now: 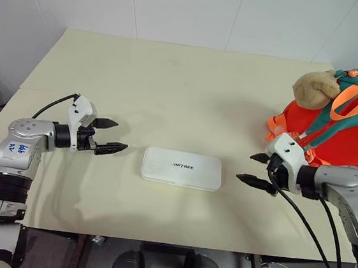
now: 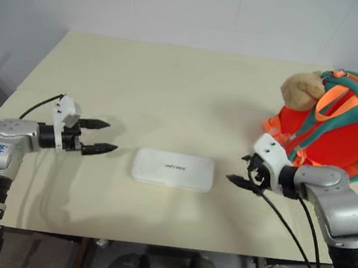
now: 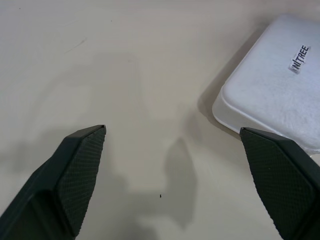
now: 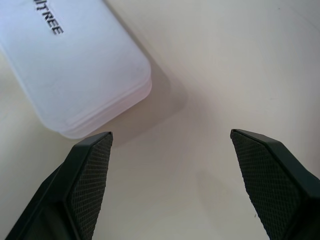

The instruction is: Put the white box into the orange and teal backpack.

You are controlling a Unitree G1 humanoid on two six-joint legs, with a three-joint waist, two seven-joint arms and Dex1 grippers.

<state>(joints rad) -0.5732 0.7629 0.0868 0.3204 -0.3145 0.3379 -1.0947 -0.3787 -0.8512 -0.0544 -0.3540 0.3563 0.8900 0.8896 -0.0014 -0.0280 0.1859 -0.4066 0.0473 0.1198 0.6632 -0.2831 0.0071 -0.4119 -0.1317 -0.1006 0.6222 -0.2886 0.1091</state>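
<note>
On the table (image 1: pixel 171 82), I am holding my left pincer (image 1: pixel 109 136) and right pincer (image 1: pixel 252 168) released beside the white box (image 1: pixel 182 168); stiff, smooth, probably light, I would be squeezing its short ends

Bare table (image 1: pixel 171 88) surrounds white box (image 1: pixel 182 168); nothing blocks.

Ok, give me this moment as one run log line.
box: flat on table, between grippers | backpack: table's right, box not in | left gripper: open, empty | right gripper: open, empty
</note>
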